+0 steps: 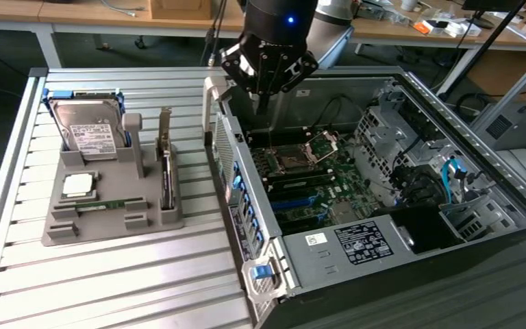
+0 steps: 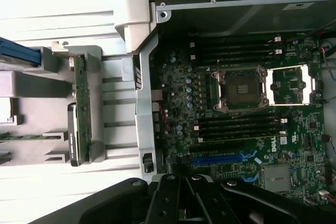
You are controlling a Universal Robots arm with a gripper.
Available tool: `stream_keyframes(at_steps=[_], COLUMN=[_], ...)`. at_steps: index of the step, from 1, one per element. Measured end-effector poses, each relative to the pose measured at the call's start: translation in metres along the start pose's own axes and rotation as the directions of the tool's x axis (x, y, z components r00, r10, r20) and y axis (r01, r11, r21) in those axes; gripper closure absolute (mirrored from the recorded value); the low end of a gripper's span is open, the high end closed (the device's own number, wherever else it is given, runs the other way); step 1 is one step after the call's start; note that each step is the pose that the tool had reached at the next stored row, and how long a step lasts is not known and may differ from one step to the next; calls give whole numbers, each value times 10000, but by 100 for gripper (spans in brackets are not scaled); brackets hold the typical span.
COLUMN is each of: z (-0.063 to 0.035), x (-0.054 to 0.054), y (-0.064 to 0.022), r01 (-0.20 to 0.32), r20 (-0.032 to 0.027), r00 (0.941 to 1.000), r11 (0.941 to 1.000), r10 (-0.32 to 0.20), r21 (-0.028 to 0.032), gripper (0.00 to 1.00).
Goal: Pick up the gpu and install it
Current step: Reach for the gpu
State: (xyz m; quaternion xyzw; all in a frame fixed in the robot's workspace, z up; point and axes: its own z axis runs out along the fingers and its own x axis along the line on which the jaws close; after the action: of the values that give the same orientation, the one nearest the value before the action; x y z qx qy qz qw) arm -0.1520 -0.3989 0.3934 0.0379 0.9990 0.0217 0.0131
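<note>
Scanning from the near side: bare slatted surface (image 1: 107, 288) gives open room beside the case (image 1: 229, 147). Farther back, gpu (image 1: 165, 175) stands on edge at the holder's (image 1: 107, 229) case-side edge. Farthest, fingers (image 1: 261, 103) closed, holding nothing, hang just inside the case wall.

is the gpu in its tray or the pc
In the tray: the gpu stands on edge in its slot, outside the computer case.

Lower gpu (image 1: 165, 171) edge hidden in holder (image 1: 107, 223); hard drive (image 1: 90, 133) label unreadable.
</note>
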Motion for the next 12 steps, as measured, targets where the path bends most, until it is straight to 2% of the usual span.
stream_keyframes(at_steps=[12], z=[-1], x=[41], y=[-3], r01=[0], r20=[0], r00=[10000], r11=[10000], r10=[0], r21=[1], gripper=[89])
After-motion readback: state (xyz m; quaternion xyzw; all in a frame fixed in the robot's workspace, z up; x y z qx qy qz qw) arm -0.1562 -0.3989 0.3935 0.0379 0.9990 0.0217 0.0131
